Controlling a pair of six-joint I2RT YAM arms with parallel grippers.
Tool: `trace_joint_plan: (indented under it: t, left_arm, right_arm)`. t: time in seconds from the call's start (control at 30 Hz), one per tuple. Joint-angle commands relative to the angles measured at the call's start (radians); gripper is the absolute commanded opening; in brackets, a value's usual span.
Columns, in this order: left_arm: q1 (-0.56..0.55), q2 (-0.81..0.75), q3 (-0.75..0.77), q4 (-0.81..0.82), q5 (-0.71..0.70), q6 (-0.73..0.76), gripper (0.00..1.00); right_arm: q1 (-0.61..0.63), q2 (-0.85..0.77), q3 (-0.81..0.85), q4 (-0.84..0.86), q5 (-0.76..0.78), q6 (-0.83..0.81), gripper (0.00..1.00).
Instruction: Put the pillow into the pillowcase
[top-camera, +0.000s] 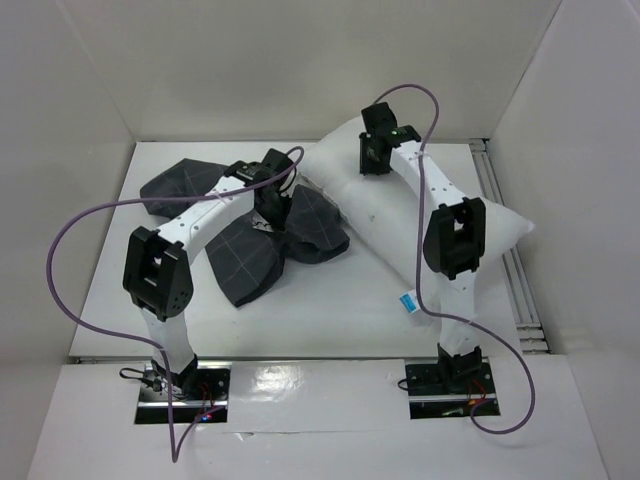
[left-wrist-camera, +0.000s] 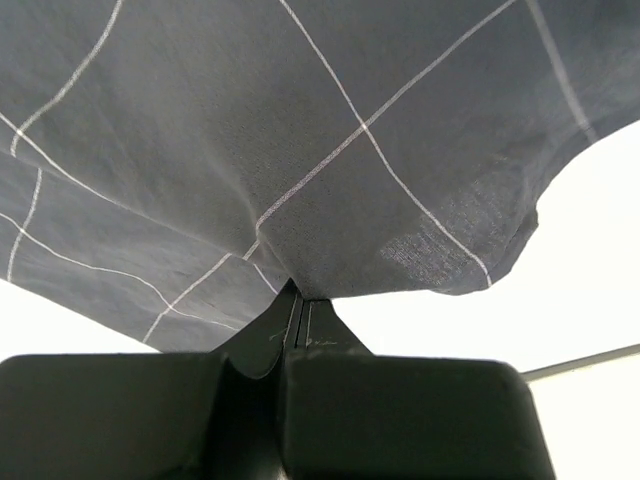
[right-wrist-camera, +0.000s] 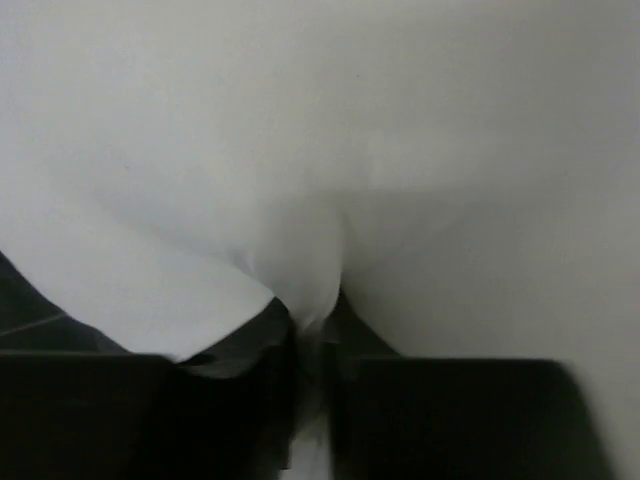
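Note:
The dark grey checked pillowcase (top-camera: 240, 250) lies crumpled on the left half of the white table. My left gripper (top-camera: 272, 210) is down on its middle. In the left wrist view the jaws are shut together, and a fold of the pillowcase (left-wrist-camera: 300, 150) comes out from the left gripper (left-wrist-camera: 300, 305) tips. The white pillow (top-camera: 370, 215) lies diagonally on the right, its blue-and-white tag (top-camera: 408, 301) at the near edge. My right gripper (top-camera: 375, 152) is at the pillow's far left end. Up close, the right gripper (right-wrist-camera: 315, 330) is shut on a pinch of the pillow (right-wrist-camera: 400, 150) cover.
White walls enclose the table on three sides. A metal rail (top-camera: 512, 265) runs along the right edge beside the pillow. Purple cables (top-camera: 60, 250) loop off both arms. The right arm's elbow (top-camera: 455, 235) hangs over the pillow's middle.

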Motion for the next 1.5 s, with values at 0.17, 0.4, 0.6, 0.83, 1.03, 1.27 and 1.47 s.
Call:
trace_joint_plan:
  t: [0.17, 0.4, 0.6, 0.83, 1.03, 1.27, 1.47]
  left_arm:
    - [0.007, -0.018, -0.033, -0.023, 0.032, 0.004, 0.20]
    - [0.016, 0.017, -0.067, 0.067, 0.048, -0.024, 0.00]
    - [0.025, -0.001, -0.076, 0.068, 0.109, -0.015, 0.00]
    - [0.076, 0.018, 0.035, 0.009, 0.370, 0.077, 0.15]
    - [0.110, 0.037, -0.013, 0.037, 0.403, 0.049, 0.00]
    - [0.214, -0.017, -0.018, 0.074, 0.533, 0.015, 0.00]
    - [0.320, 0.023, 0.152, 0.083, 0.658, -0.073, 0.00]
  right_arm:
    - [-0.032, -0.094, 0.001, 0.115, -0.099, 0.035, 0.00]
    - [-0.064, -0.528, -0.327, 0.206, -0.223, 0.016, 0.00]
    - [-0.112, -0.781, -0.547, 0.217, -0.295, 0.026, 0.00]
    - [-0.165, -0.940, -0.621, 0.148, -0.389, 0.000, 0.00]
    - [-0.175, -0.963, -0.550, 0.011, -0.389, -0.019, 0.00]
    - [-0.175, -1.018, -0.550, 0.012, -0.406, -0.045, 0.00]
    - [-0.175, -1.075, -0.582, 0.022, -0.585, -0.105, 0.00]
